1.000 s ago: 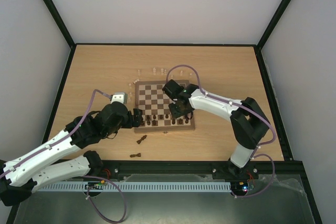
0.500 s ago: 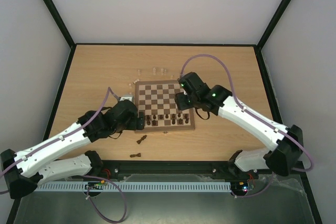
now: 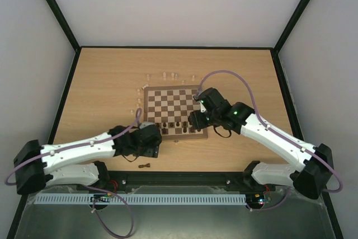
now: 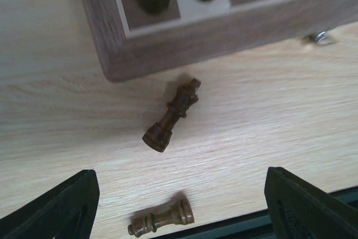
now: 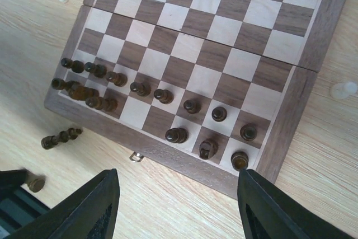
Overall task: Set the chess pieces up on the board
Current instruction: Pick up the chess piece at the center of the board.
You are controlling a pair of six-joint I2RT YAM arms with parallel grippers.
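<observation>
So here's where we're at: the board (image 3: 170, 100) sits mid-table, and the dark chess pieces (image 5: 163, 95) stand only on its two nearest rows. There's a line of small ones along the second row. The back row is patchy, with a clump at the left end, three at the right end and bare squares between. A few in that clump look tilted, but we can't tell for sure. The pale pieces (image 3: 165, 75) are all off the board, scattered on the table (image 3: 100, 82) past its far edge and left side. The left gripper (image 4: 180, 173) hangs over the table just off the board's near left corner, jaws spread wide and gripping nothing. Under it, a tall dark piece (image 4: 170, 117) lies on its side just beside that corner. Another toppled dark piece (image 4: 161, 221) lies nearer the table's front edge. The right gripper (image 5: 179, 173) sits above the board's near right part, fingers apart and empty too. A little metal latch (image 5: 134, 155) pokes out of the board's near edge.
</observation>
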